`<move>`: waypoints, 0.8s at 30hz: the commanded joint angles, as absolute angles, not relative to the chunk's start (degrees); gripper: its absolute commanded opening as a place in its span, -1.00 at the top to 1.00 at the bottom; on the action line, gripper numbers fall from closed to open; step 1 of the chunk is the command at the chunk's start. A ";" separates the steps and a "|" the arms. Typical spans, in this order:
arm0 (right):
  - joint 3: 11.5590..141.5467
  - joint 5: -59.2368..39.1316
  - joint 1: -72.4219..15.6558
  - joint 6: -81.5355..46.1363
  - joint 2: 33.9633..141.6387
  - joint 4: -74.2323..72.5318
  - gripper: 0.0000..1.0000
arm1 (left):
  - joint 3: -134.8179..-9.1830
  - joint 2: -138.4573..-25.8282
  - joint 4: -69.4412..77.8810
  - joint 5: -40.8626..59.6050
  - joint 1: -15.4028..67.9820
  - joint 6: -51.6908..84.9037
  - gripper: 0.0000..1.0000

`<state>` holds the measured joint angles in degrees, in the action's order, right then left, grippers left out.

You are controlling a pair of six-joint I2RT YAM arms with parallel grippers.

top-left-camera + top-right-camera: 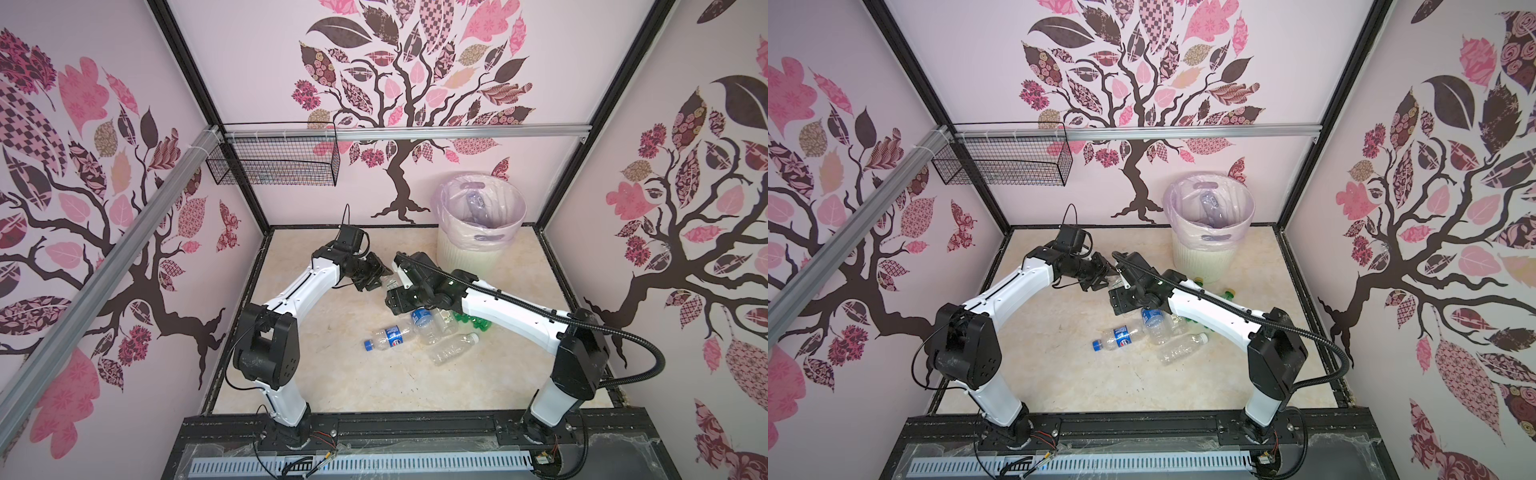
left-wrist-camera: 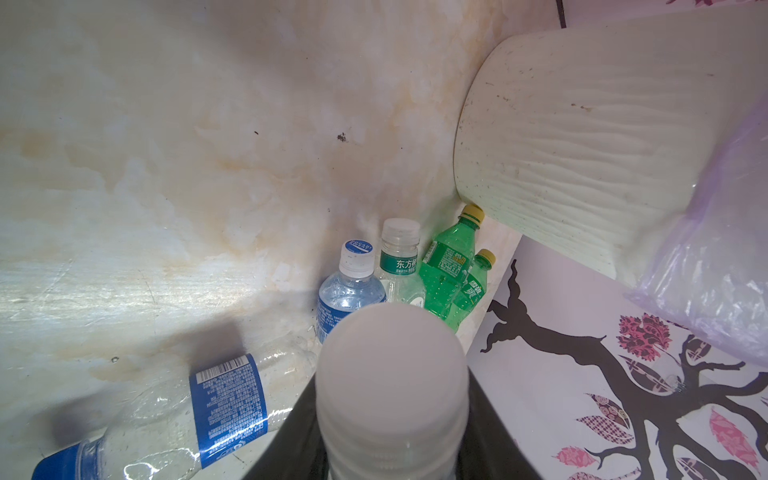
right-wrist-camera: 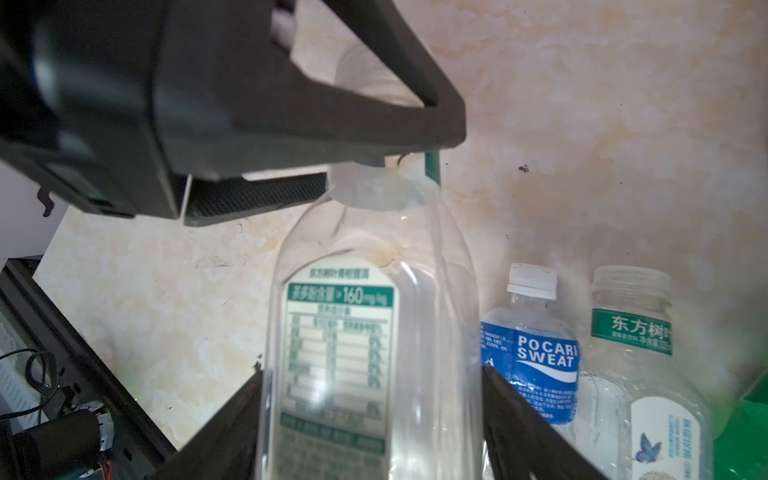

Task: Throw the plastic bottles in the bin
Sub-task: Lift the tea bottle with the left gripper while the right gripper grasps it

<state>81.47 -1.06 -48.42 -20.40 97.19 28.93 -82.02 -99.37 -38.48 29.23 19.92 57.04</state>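
The cream marbled worktop (image 1: pixel 332 374) is bare from 9 to 10 o'clock. At the centre the left pincer (image 1: pixel 381 277) and right pincer (image 1: pixel 392 293) meet on one clear green-labelled bottle (image 3: pixel 365 332), barring passage. At 3 o'clock clear and green plastic bottles (image 1: pixel 428 326) crowd; the round cream ribbed bin (image 1: pixel 469 253) fills 1 o'clock.

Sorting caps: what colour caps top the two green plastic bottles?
Yellow caps, best in the left wrist view.

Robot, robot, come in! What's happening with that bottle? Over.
Left end effector shut on cap end of clear bottle. Right end effector straddling its body, grip unclear. Bin stands beyond; loose bottles on floor below, none seem to block.
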 commanded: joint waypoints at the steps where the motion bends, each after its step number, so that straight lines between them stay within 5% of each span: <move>1: 81.51 -0.19 -48.69 -21.18 97.40 30.67 -0.52 | -84.56 -99.37 -38.58 29.55 20.17 57.31 0.33; 11: 81.51 1.34 -48.75 -21.01 96.31 31.06 0.00 | -84.61 -98.05 -38.97 29.28 20.46 57.90 0.12; 24: 81.27 3.28 -48.63 -20.00 92.36 32.10 0.05 | -85.60 -93.82 -40.98 28.62 15.92 59.52 -0.55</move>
<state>80.93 1.74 -48.58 -20.60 96.44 31.11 -82.59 -95.46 -39.94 28.73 16.58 59.68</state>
